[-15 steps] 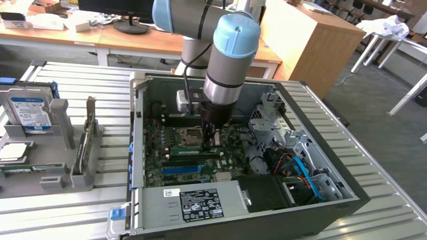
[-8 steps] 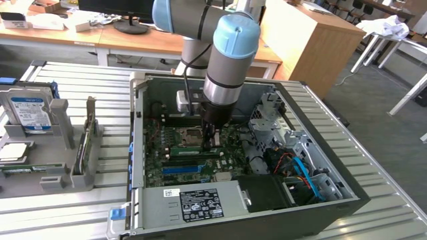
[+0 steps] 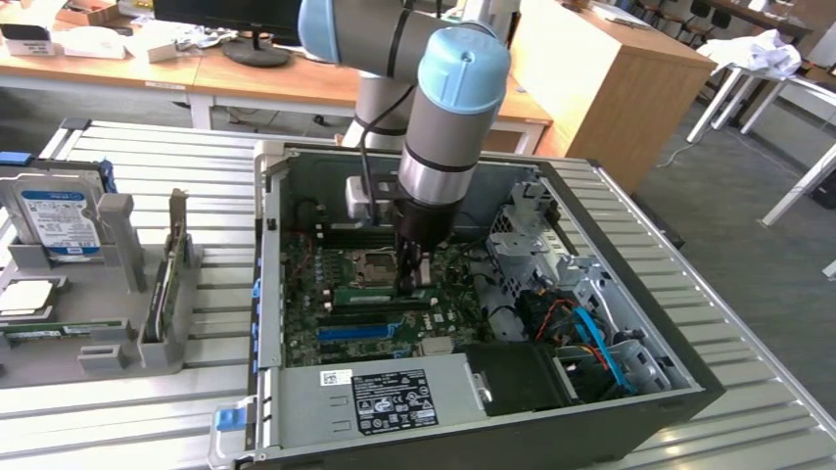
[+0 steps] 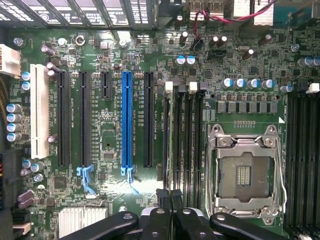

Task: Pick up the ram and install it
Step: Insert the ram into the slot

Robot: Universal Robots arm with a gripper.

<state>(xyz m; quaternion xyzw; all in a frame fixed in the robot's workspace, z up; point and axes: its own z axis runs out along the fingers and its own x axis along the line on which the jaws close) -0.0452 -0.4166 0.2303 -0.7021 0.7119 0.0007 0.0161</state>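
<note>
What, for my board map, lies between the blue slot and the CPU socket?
In the wrist view, one black slot beside the blue slot, then a bank of long black memory slots next to the CPU socket.

Place: robotics lab or workshop
Bench: ribbed silver metal table (image 3: pixel 131 147)
Workpiece: opened black desktop computer case (image 3: pixel 679 392)
Background: light wooden office desks (image 3: pixel 261 83), black monitor (image 3: pixel 222 15)

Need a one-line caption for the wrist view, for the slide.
Tool shut, low over the motherboard's DIMM slots, between the blue PCIe slot and the empty CPU socket.
</note>
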